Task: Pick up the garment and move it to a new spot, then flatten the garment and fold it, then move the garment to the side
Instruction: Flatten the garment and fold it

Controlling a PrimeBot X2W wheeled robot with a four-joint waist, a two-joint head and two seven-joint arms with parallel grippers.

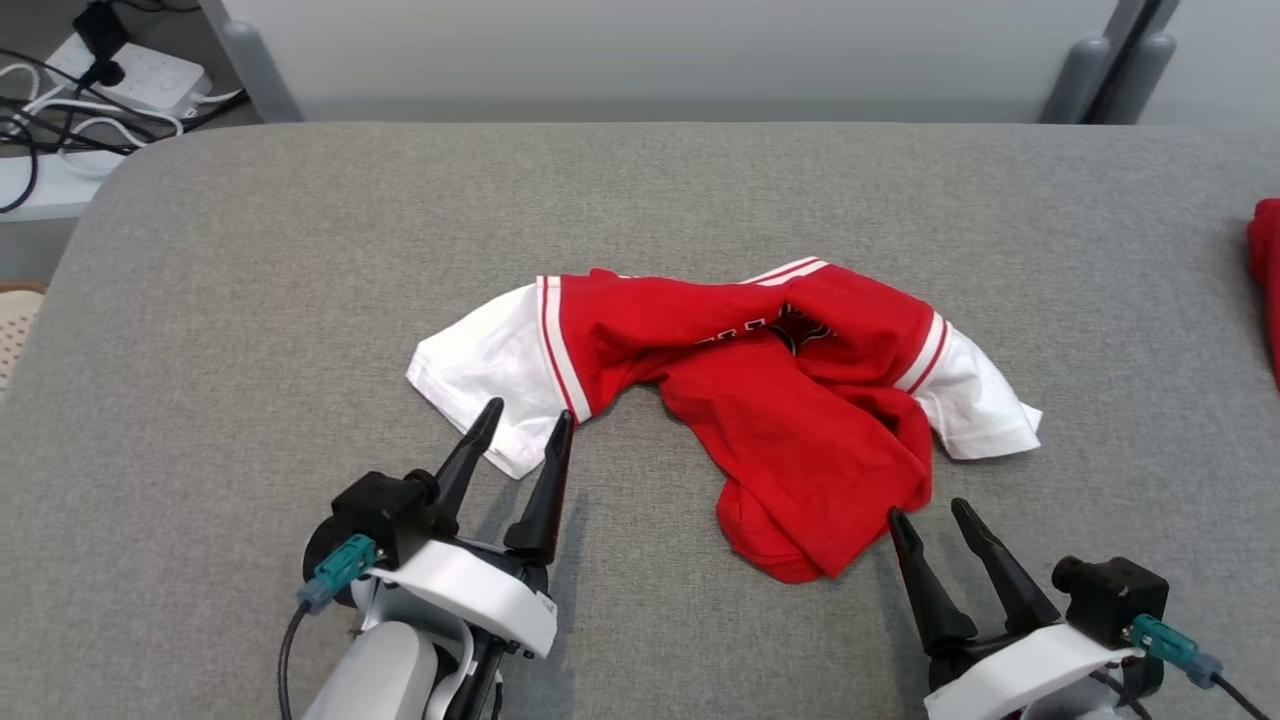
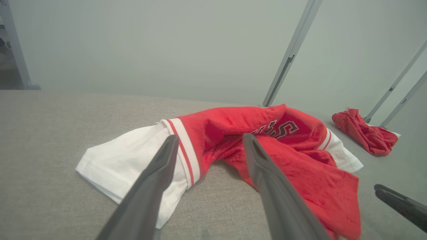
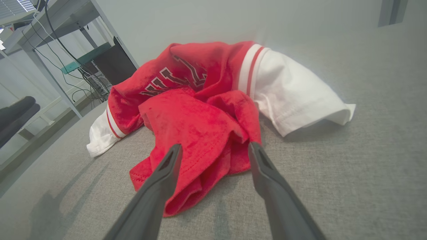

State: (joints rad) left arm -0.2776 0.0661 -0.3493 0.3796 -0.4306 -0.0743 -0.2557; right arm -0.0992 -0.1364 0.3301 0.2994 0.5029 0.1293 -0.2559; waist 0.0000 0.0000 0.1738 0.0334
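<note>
Garment (image 1: 760,400) — a red jersey with white sleeves — lies crumpled on the grey table (image 1: 300,250). Left gripper (image 1: 530,412), jaws apart, points at its white sleeve (image 1: 480,365); right gripper (image 1: 927,509), jaws apart, just beside the red hem (image 1: 800,560). Another red cloth (image 1: 1268,270) lies at the right edge; cables (image 1: 60,125) beyond the left corner.

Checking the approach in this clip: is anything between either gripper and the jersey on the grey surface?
Nothing visible. The open left gripper has its fingertips at the white sleeve of the jersey; the open right gripper points at its red hem, bare grey surface between. Another red cloth lies well off to the right.
</note>
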